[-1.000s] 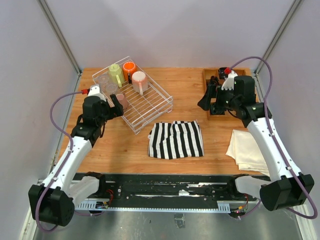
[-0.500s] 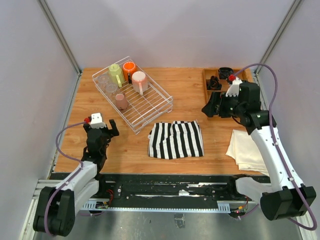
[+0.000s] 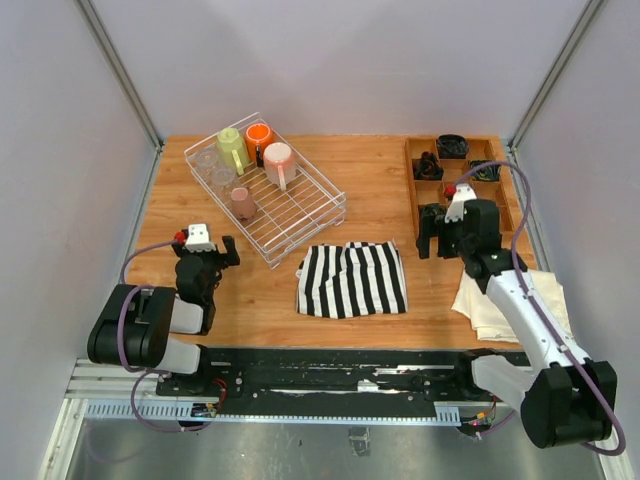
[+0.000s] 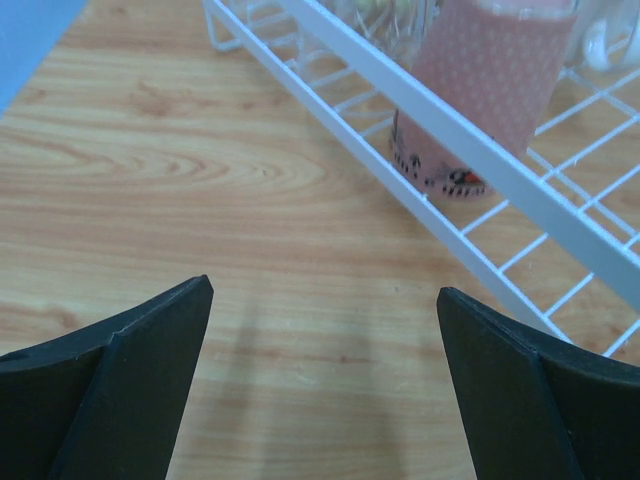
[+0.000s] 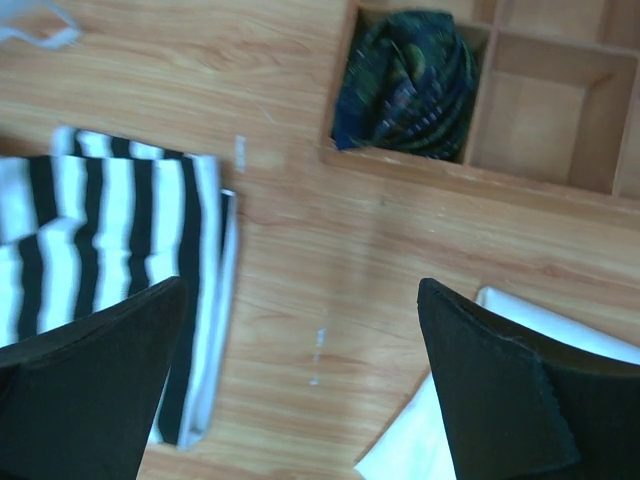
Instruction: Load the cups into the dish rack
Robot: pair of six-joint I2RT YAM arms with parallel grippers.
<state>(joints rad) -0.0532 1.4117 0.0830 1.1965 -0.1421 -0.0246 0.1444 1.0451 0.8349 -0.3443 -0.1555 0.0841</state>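
The white wire dish rack (image 3: 312, 206) stands at the back left. In it are the orange mug (image 3: 258, 137), the yellow-green mug (image 3: 232, 148), the pale pink mug (image 3: 279, 163), the smaller dusty-pink mug (image 3: 243, 203) and two clear tumblers (image 3: 207, 160) (image 3: 222, 178). My left gripper (image 3: 227, 251) is open and empty, low over the wood in front of the rack's near-left side. In the left wrist view (image 4: 325, 390) it faces the rack's wire wall (image 4: 470, 150) and the dusty-pink mug (image 4: 485, 80). My right gripper (image 3: 432, 238) (image 5: 300, 380) is open and empty over bare wood.
A black-and-white striped cloth (image 3: 352, 278) (image 5: 100, 240) lies at centre front. A wooden compartment tray (image 3: 414, 185) (image 5: 450, 172) with dark items (image 5: 405, 85) stands at the back right. A cream cloth (image 3: 490, 295) (image 5: 520, 400) lies under the right arm.
Both arms have drawn back toward the near edge. The left gripper left the rack and folded down low. The right gripper moved from the tray to the wood beside the striped cloth.
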